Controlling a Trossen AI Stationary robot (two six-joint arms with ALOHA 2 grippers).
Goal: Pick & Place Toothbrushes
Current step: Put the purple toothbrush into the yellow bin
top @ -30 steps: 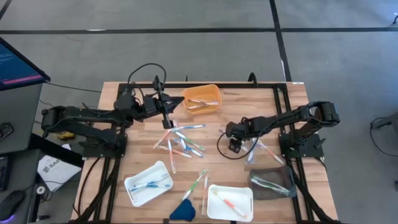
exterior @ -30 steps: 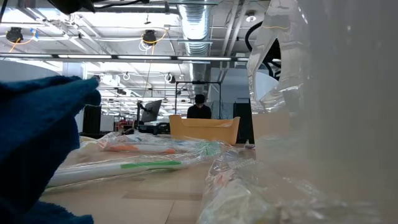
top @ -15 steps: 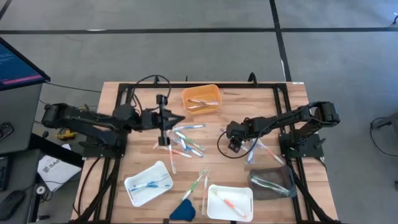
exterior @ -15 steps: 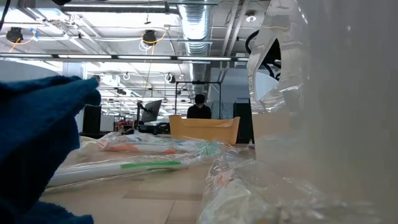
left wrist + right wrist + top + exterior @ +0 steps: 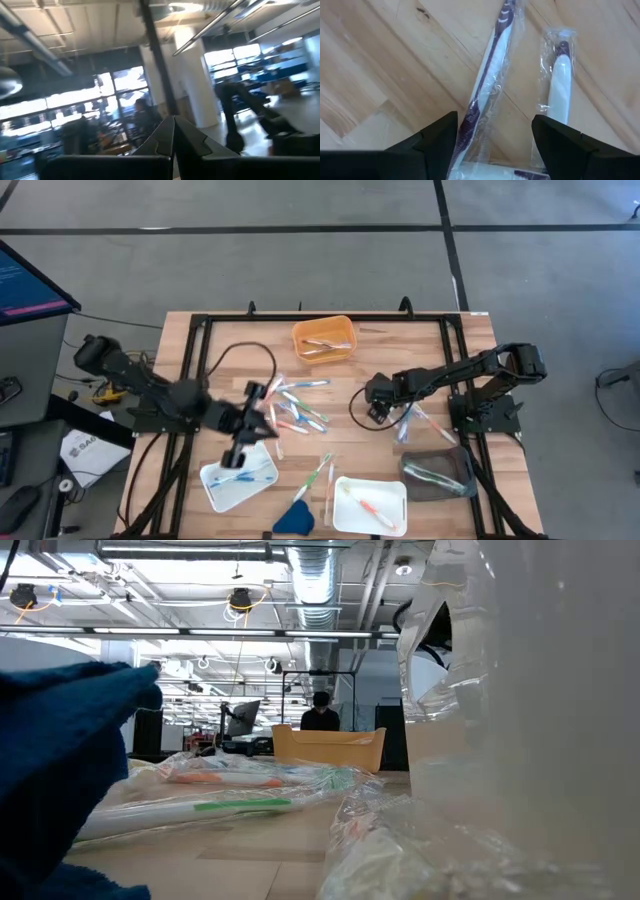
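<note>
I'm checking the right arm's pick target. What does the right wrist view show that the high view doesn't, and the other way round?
Only the right wrist view shows the clear wrappers on the two purple-and-white toothbrushes on the bare wood, with the right gripper open, one dark finger on each side of them.

Only the high view shows the whole table: the orange tray, two white trays, the dark tray, the central toothbrush pile and the left gripper by the nearer white tray.

Both show the right gripper low over toothbrushes.

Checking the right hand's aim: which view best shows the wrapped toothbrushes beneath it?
The right wrist view: two wrapped toothbrushes lie on wood between the open right hand. The high view shows them tiny; the others miss them.
</note>
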